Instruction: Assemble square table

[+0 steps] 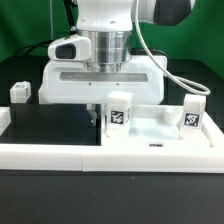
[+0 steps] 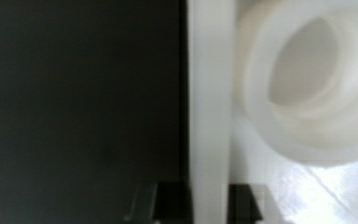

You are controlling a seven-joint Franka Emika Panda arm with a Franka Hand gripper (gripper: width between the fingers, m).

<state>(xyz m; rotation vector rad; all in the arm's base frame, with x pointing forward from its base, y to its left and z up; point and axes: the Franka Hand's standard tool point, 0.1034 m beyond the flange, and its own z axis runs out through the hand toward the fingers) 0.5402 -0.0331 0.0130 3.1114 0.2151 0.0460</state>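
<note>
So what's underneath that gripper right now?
The tabletop's rim, pinched in the shut gripper, with a round corner socket beside it. Whatever lies beneath that rim is covered.

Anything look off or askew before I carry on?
Nothing stands out. The gripper is shut squarely on the tabletop's thin rim, next to a round corner socket. No cracks, spills or skewed parts show in either view.

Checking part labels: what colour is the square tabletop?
The tabletop is plain white; it shows best in the exterior view.
</note>
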